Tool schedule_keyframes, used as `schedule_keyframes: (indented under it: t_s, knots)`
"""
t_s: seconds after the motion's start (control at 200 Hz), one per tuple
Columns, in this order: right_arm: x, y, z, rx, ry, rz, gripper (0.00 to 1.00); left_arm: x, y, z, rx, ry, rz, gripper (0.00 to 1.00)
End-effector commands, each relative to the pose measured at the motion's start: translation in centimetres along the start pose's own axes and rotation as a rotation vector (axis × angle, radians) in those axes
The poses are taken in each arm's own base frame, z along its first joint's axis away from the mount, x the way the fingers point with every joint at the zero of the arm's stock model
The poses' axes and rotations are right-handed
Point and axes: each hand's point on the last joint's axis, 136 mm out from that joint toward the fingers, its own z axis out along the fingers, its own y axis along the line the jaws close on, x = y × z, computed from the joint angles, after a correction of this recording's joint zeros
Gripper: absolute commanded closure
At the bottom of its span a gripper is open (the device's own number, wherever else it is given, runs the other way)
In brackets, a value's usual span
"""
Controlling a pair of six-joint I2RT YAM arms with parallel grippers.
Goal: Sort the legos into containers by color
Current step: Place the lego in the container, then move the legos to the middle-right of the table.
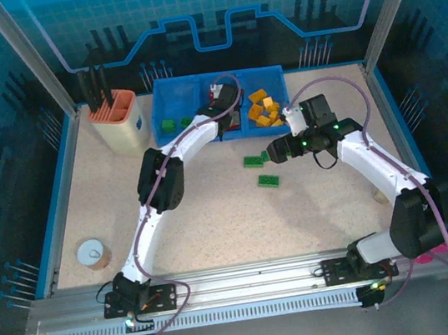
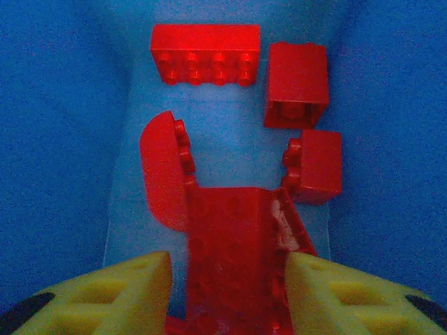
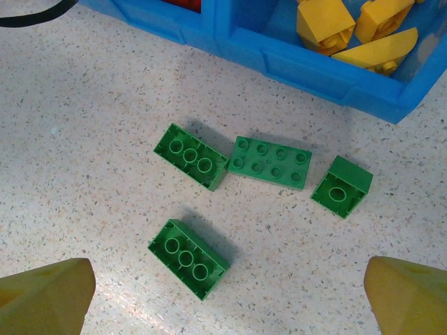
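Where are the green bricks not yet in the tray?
In the right wrist view, four green bricks lie on the speckled table in front of the blue tray, nearest its yellow-brick compartment.

Robotics lab test cell: speckled beige tabletop (image 1: 216,228) walled by aluminium-framed clear panels (image 1: 210,18) with blue circuit graphics, white jointed left arm (image 1: 145,230) and right arm (image 1: 376,168) bolted to slotted metal rail (image 1: 250,286).

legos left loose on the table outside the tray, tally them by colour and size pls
green long bricks: 3
green small square brick: 1
total: 4, all green
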Motion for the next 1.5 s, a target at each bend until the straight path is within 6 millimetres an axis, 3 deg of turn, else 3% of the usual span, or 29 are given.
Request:
schedule_keyframes:
  t_s: [0.0, 0.19, 0.47, 0.791, 0.931, 1.106, 1.216, 1.496]
  knots:
    - [-0.8, -0.2, -0.3, -0.008, -0.015, 0.002, 0.0, -1.6, 0.2, -2.4, 0.036, -0.028, -0.003, 0.49]
    - [0.0, -0.2, 0.8, -0.024, 0.02, 0.01, 0.0, -5.2, -0.2, -8.4, 0.122, -0.141, 0.027, 0.44]
    - [2.6, -5.1, 2.2, 0.172, 0.142, 0.218, 0.04, -9.3, 0.0, -17.8, 0.284, -0.282, 0.007, 0.36]
    - [2.3, -7.8, 7.0, 0.223, 0.169, 0.36, 0.14, -10.1, 3.1, -25.3, 0.331, -0.386, -0.006, 0.34]
    - [2.1, -8.7, 9.3, 0.234, 0.192, 0.392, 0.19, -9.2, 5.1, -26.9, 0.302, -0.405, -0.001, 0.33]
    - [2.4, -9.7, 11.1, 0.258, 0.217, 0.401, 0.26, -8.2, 7.3, -27.4, 0.271, -0.399, -0.016, 0.32]
    - [2.7, -9.9, 12.0, 0.257, 0.231, 0.389, 0.29, -7.9, 8.0, -27.4, 0.261, -0.399, -0.024, 0.31]
    - [3.2, -10.6, 13.0, 0.268, 0.283, 0.405, 0.51, -7.6, 8.7, -27.0, 0.263, -0.387, -0.045, 0.3]
